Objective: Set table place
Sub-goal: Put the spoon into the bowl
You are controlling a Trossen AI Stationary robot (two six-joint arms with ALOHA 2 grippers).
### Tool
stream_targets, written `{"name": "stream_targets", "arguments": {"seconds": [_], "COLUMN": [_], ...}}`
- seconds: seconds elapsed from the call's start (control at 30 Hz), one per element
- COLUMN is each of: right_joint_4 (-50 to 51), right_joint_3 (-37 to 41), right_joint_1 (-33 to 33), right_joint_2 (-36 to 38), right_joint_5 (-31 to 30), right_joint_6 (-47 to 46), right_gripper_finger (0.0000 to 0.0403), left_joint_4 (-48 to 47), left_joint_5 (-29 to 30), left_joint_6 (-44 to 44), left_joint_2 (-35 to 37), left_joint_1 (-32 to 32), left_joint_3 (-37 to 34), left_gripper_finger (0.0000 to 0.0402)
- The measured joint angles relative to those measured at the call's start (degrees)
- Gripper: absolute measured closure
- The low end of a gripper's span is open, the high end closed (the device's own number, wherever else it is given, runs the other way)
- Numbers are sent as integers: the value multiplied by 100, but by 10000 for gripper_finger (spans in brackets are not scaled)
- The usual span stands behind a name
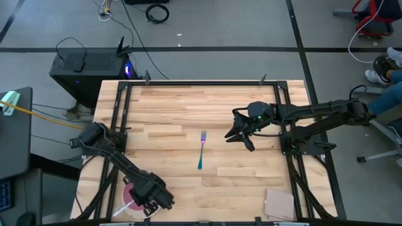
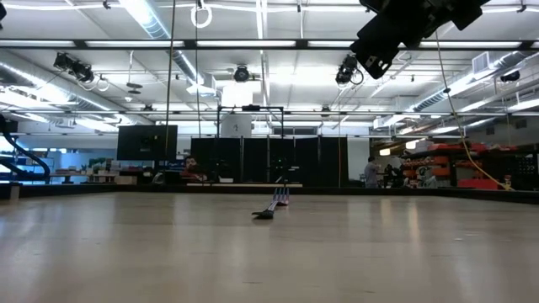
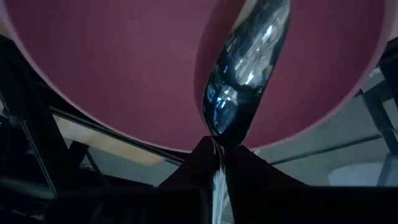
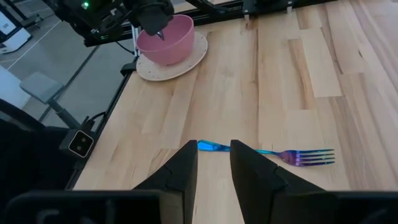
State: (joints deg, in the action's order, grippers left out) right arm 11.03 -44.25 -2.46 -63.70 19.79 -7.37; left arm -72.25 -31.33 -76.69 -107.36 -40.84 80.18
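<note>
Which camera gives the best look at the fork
The right wrist view: the fork lies whole on the table, tines and teal handle clear. The high view shows it small, the low view end-on and far, the left wrist view not at all.

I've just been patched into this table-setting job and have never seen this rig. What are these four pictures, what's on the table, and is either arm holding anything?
Two dark robot arms work at a wooden table. One picture looks straight down, one looks level across the tabletop, and two come from cameras on the arms' wrists. The left gripper is at the near left corner, reaching into a pink bowl that sits on a speckled plate; its fingers are shut on a silver spoon. The right gripper is open and holds nothing, beside a teal-handled fork lying mid-table. A tan pad sits at the near right corner.
</note>
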Motion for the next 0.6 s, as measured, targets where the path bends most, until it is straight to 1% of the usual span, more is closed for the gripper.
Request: {"name": "stream_targets", "arguments": {"seconds": [0.13,0.3,0.6], "right_joint_4": [0,-22,-34], "right_joint_3": [0,0,0], "right_joint_1": [0,1,1], "right_joint_2": [0,0,0], "right_joint_5": [0,0,0], "right_joint_6": [1,1,3], "right_gripper_finger": [302,302,302], "left_joint_4": [18,24,18], "left_joint_5": [-16,-249,-251], "left_joint_6": [64,412,774], "left_joint_2": [-146,-415,-445], "left_joint_1": [18,16,114], "left_joint_3": [2,-3,-4], "left_gripper_finger": [369,375,362]}}
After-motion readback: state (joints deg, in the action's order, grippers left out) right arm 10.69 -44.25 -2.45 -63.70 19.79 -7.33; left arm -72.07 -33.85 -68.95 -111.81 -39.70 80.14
